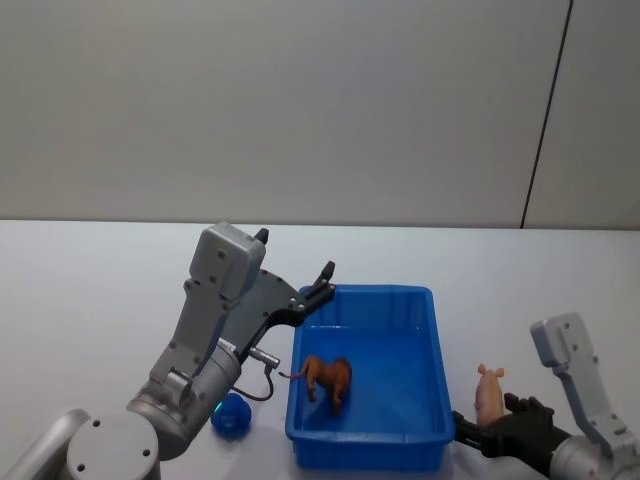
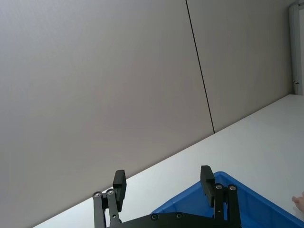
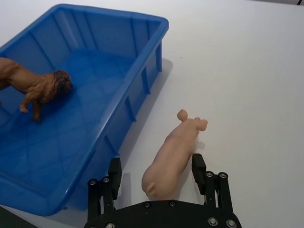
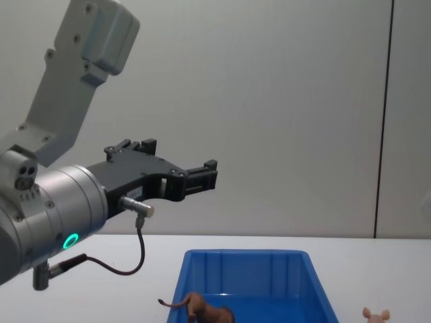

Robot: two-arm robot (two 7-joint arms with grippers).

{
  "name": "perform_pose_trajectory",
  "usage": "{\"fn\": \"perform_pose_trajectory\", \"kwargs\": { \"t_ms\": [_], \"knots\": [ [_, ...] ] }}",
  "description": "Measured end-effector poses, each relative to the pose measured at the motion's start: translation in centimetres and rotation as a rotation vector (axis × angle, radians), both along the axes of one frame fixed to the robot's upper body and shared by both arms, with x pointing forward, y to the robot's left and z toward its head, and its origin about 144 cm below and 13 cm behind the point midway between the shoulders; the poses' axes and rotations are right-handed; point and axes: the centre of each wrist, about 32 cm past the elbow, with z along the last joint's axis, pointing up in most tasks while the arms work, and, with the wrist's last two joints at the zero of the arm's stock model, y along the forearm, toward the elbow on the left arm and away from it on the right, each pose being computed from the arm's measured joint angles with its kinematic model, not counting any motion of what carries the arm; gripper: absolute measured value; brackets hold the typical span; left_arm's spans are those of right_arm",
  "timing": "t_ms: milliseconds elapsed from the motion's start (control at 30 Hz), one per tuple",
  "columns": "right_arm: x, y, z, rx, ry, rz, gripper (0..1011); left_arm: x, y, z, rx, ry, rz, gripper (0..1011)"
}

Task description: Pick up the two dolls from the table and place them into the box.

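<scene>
The blue box (image 1: 437, 345) stands on the white table (image 1: 100, 280), and the brown doll (image 1: 328, 378) stands inside it on the box floor (image 3: 95, 76). The pink doll (image 1: 489, 390) lies on the table just right of the box. My right gripper (image 3: 156, 170) is open and low over the table. Its fingers (image 3: 198, 167) stand on either side of the pink doll's (image 3: 173, 152) rear end without touching it. Raised above the box's far left corner, my left gripper (image 1: 322, 283) is open and holds nothing (image 2: 163, 183).
A small round blue thing (image 1: 232, 415) sits under the left arm by the box's near left corner. Bare tabletop stretches right of the pink doll (image 3: 256, 95) and beyond the box. A grey wall (image 1: 300, 100) rises behind the table.
</scene>
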Motion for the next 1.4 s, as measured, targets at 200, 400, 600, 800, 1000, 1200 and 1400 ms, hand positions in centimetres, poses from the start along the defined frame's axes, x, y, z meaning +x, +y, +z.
{"fn": "perform_pose_trajectory", "kwargs": {
  "t_ms": [200, 400, 600, 800, 1000, 1200, 1400],
  "knots": [
    [0.2, 0.3, -0.4, -0.004, 0.024, -0.010, 795, 0.0, 0.0, 0.0, 0.000, 0.000, 0.000, 1000],
    [0.4, 0.5, -0.6, -0.007, 0.028, -0.022, 621, 0.0, 0.0, 0.0, 0.000, 0.000, 0.000, 1000],
    [0.4, 0.6, -0.6, -0.013, -0.002, -0.035, 423, 0.0, 0.0, 0.0, 0.000, 0.000, 0.000, 1000],
    [0.4, 0.7, -0.4, -0.024, -0.061, -0.046, 381, 0.0, 0.0, 0.0, 0.000, 0.000, 0.000, 1000],
    [0.3, 0.8, -0.1, -0.034, -0.136, -0.051, 380, 0.0, 0.0, 0.0, 0.000, 0.000, 0.000, 1000],
    [0.4, 0.9, 0.5, -0.038, -0.211, -0.047, 380, 0.0, 0.0, 0.0, 0.000, 0.000, 0.000, 1000],
    [0.5, 1.1, 1.7, -0.030, -0.301, -0.024, 380, 0.0, 0.0, 0.0, 0.000, 0.000, 0.000, 1000]
  ]
}}
